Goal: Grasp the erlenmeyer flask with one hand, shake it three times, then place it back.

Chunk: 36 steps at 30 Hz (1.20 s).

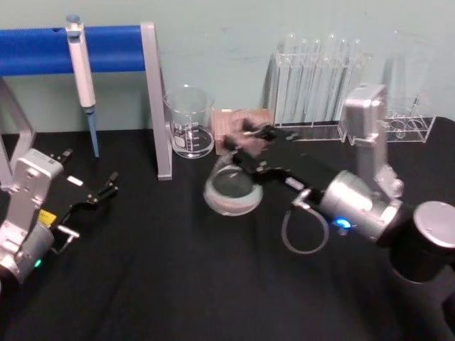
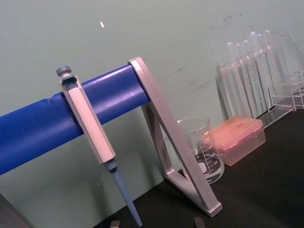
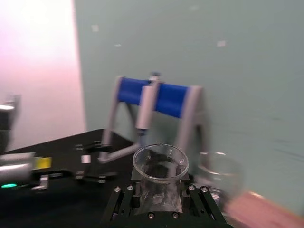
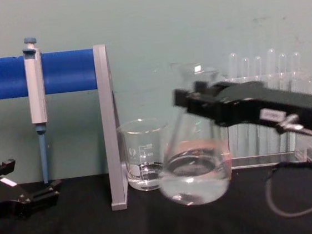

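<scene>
The erlenmeyer flask (image 4: 196, 166) hangs above the black table, tilted, with a little clear liquid pooled in its wide base. My right gripper (image 4: 200, 104), the hand, is shut on its narrow neck, reaching in from the right. From the head view the flask (image 1: 232, 189) is just right of the stand's grey leg, with the right gripper (image 1: 250, 151) over its neck. The right wrist view looks down on the flared rim of the flask (image 3: 160, 160) between the black fingers (image 3: 124, 201). My left gripper (image 1: 94, 194) rests open at the table's left side, also seen low in the chest view (image 4: 20, 194).
A straight-walled glass beaker (image 1: 190, 121) stands just behind the flask, near a pink box (image 2: 237, 138). A blue-barred stand (image 4: 108, 127) holds a pipette (image 4: 36, 101) on the left. A test tube rack (image 1: 316, 78) lines the back right. A grey cable loop (image 1: 304, 231) hangs under the right wrist.
</scene>
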{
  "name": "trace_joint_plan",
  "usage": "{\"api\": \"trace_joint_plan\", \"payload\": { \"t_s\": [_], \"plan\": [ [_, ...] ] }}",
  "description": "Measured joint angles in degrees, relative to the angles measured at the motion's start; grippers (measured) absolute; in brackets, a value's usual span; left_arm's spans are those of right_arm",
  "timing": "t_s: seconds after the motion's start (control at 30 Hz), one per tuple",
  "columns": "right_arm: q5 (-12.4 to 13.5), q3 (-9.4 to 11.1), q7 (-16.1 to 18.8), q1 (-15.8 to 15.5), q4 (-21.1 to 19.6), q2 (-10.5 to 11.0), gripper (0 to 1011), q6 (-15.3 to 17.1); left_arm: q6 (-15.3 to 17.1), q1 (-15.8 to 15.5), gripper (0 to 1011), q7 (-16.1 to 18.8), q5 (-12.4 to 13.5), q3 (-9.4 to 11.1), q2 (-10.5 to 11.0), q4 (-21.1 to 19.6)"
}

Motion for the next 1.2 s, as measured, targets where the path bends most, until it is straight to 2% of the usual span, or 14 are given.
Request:
{"api": "trace_joint_plan", "payload": {
  "t_s": [0.13,0.3,0.43,0.6,0.77,0.97,1.2],
  "plan": [
    [0.9,-3.1,3.3,2.1,1.8,-0.8,457,0.1,0.0,0.0,1001,0.0,0.0,0.0,0.0,0.0],
    [1.4,-4.9,4.7,3.3,2.8,-1.1,457,0.1,0.0,0.0,1001,0.0,0.0,0.0,0.0,0.0],
    [1.6,-5.6,4.6,3.6,3.0,-1.0,457,-0.1,0.0,0.0,1001,0.0,0.0,0.0,0.0,0.0],
    [0.2,-5.5,1.3,2.6,1.7,-0.4,457,-1.2,0.0,0.0,1001,0.0,0.0,0.0,0.0,0.0],
    [-2.1,-4.0,-3.5,0.2,-0.7,-0.2,457,-2.6,0.0,0.0,1001,0.0,0.0,0.0,0.0,0.0],
    [-5.6,0.1,-11.5,-4.9,-5.3,0.1,457,-2.8,0.0,0.0,1001,0.0,0.0,0.0,0.0,0.0],
    [-7.6,5.2,-18.3,-9.8,-8.9,0.2,457,-2.0,0.0,0.0,1001,0.0,0.0,0.0,0.0,0.0]
  ]
}}
